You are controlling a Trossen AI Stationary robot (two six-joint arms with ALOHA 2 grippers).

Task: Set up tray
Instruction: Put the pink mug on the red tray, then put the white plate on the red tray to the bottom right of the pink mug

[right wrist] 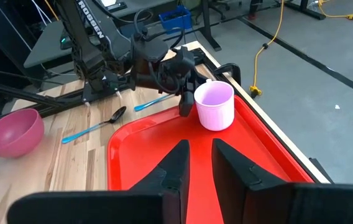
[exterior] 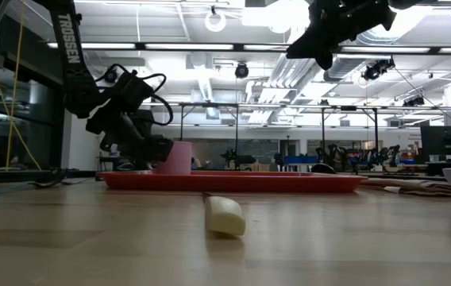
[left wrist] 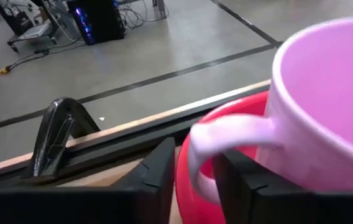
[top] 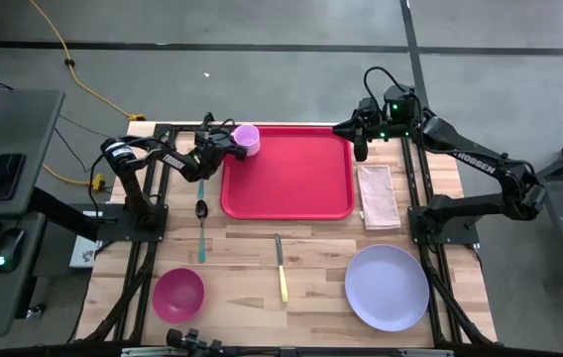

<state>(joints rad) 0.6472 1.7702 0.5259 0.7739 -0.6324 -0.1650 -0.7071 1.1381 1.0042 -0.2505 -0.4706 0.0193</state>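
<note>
While the red plastic tray (top: pixel 291 178) lies at the far middle of the slatted wooden table (top: pixel 252 268), rounded corners and low rim showing, white "TROSSEN" lettering reads down the left arm in the low view, with part of it legible on the right arm from above. Left gripper (left wrist: pixel 192 180) has its dark fingers opening around the looped handle of the pale pink mug (top: pixel 247 139), which stands upright on the tray's far left corner. Right gripper (right wrist: pixel 198 162) hangs above the tray's far right corner, fingers slightly parted, holding nothing. Off the tray: a teal-handled spoon (top: pixel 201 230), yellow-handled knife (top: pixel 281 268), magenta bowl (top: pixel 178 294), lavender plate (top: pixel 388 288), folded beige napkin (top: pixel 377 196). Grey concrete floor surrounds the table; strip lights line the ceiling.
</note>
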